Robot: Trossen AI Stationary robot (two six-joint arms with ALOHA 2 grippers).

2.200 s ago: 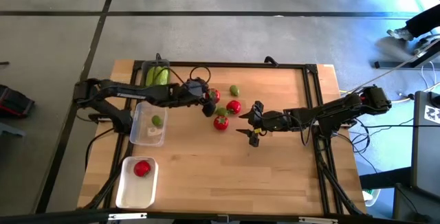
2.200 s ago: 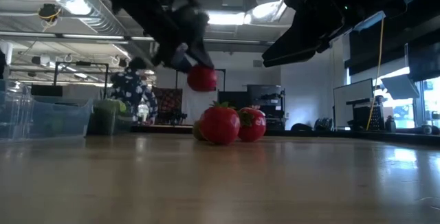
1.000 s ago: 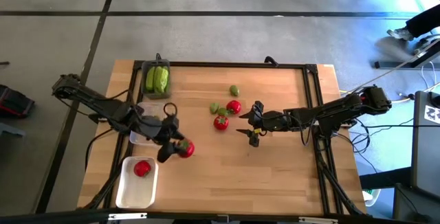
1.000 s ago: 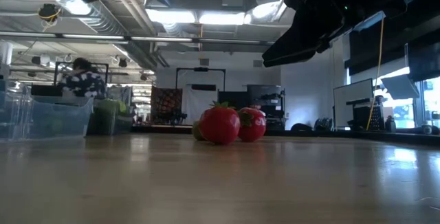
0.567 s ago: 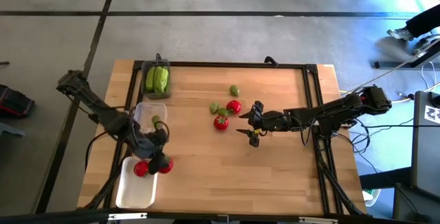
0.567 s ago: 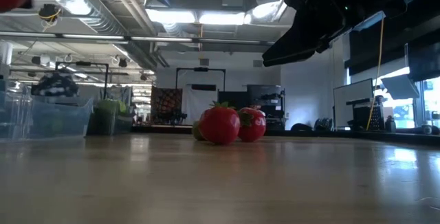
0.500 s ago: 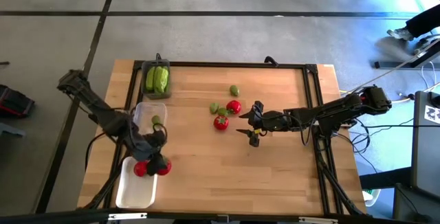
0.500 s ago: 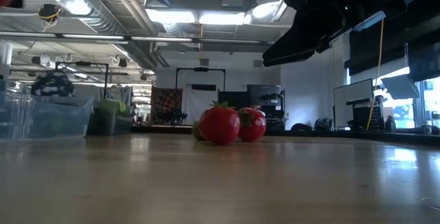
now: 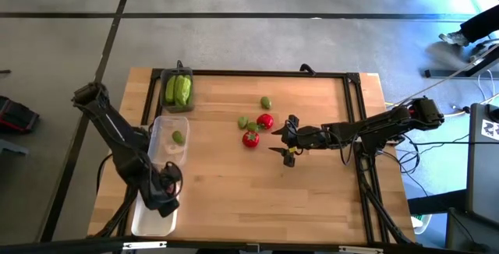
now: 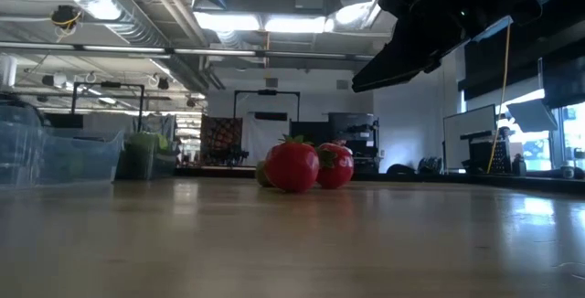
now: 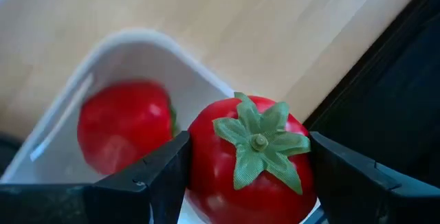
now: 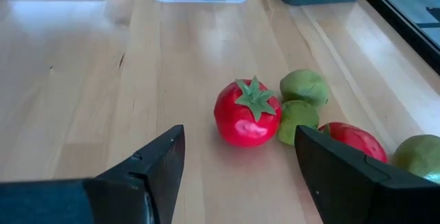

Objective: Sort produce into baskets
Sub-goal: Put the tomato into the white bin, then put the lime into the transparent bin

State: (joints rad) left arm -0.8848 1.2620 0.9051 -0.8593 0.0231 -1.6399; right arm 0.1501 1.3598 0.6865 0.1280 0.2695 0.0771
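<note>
A tomato (image 11: 251, 162) was gripped by the left pincer (image 11: 247, 183) over the white basket (image 9: 148, 216) at the table's near left (one tomato (image 11: 124, 124) already inside). Released off-centre, it could be bounced out. The right pincer (image 12: 237, 176) was held open mid-table.

A light wooden desk (image 9: 312, 199) edged by a black frame (image 9: 273, 73) stands on a grey floor (image 9: 257, 40), with a person's shoe (image 9: 452, 39) at the far corner beyond it.
</note>
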